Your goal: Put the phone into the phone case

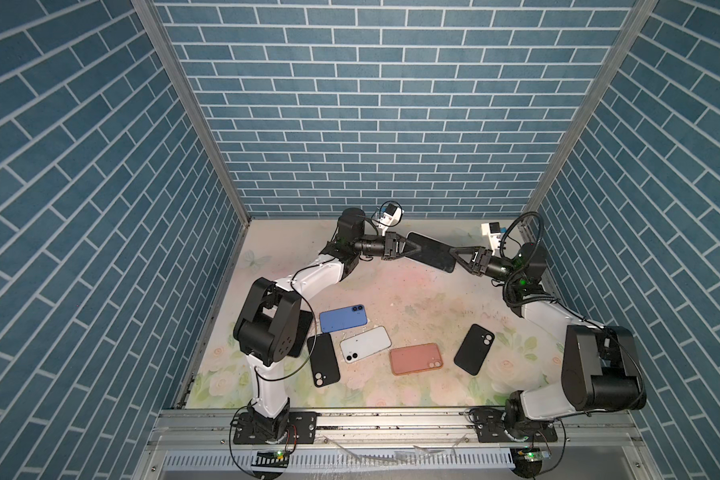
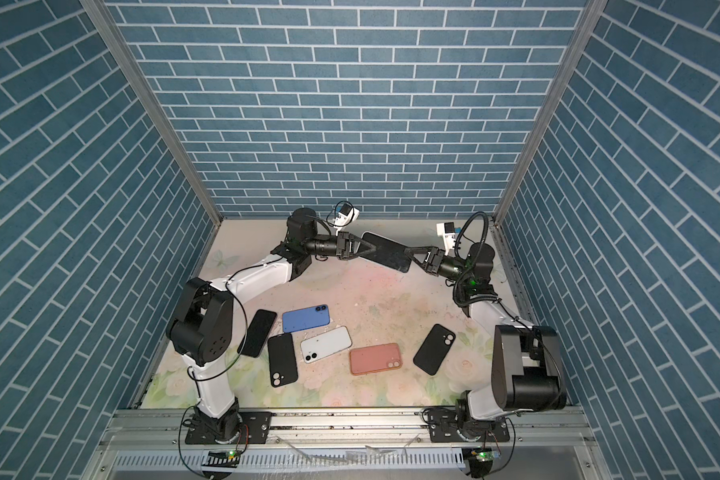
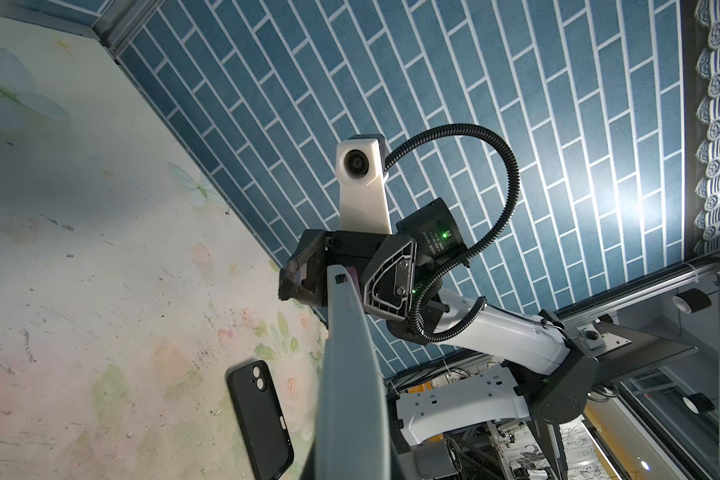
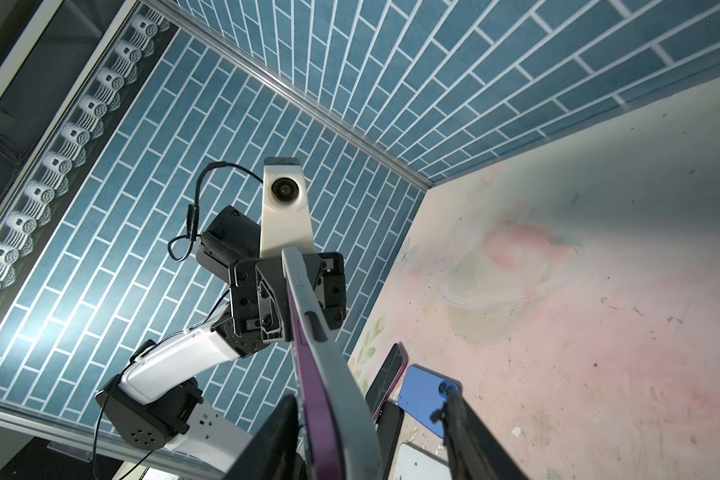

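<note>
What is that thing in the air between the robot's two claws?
A dark phone, in both top views. The left claw pinches one end; the right claw stands open around the other.

Your table: pale floral-print top, pink and green, scuffed. You have six flat pieces lying on it, all in near half.
- Blue rectangular phone, back up.
- White rectangular phone, back up, just beside blue one.
- Matte black phone case toward left, just beside white phone.
- Dark glossy phone, screen up, left of blue one.
- Salmon-pink phone case near middle.
- Another black phone case to right, set apart, tilted.
</note>
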Robot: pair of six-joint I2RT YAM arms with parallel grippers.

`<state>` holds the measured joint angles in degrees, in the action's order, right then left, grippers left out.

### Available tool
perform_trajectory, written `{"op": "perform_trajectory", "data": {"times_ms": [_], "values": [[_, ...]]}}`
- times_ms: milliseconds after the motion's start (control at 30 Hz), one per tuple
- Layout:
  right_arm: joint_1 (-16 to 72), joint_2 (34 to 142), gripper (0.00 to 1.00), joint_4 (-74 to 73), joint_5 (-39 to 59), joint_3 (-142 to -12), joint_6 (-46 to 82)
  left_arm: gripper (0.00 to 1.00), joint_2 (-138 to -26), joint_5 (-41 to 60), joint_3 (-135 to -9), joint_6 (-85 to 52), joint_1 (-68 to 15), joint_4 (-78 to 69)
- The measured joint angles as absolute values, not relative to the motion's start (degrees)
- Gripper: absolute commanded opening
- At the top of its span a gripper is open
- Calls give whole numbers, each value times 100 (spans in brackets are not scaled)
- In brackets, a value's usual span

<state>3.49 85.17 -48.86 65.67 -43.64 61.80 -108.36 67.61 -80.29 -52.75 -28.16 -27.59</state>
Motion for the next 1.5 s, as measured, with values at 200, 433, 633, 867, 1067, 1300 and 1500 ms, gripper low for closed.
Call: {"op": "perform_trajectory", "data": {"times_ms": [200,433,633,867,1067,1300,1500], "values": [[381,8864,38,-5986,6692,-4377,6899,0,-10836,6718,-8029,-5336,-2821,-2783],[381,9393,35,-7107,6729,-4560,7712,0,-10836,6678,-8023,-5363,-2818,-2794],[381,9404,21,-7048,6744,-4650,7658,0,-10844,6652,-8020,-5413,-2816,-2755],[384,9080,0,-6147,6720,-4659,6945,0,-10866,6689,-8012,-5535,-2816,-2722],[384,9041,18,-5861,6707,-4672,6608,0,-10873,6670,-7990,-5612,-2814,-2665],[386,9043,46,-5734,6552,-4659,6595,0,-10875,6490,-7913,-5924,-2864,-3210],[454,9043,43,-6294,6517,-4335,6945,0,-11041,6281,-7843,-6611,-2875,-4018]]}}
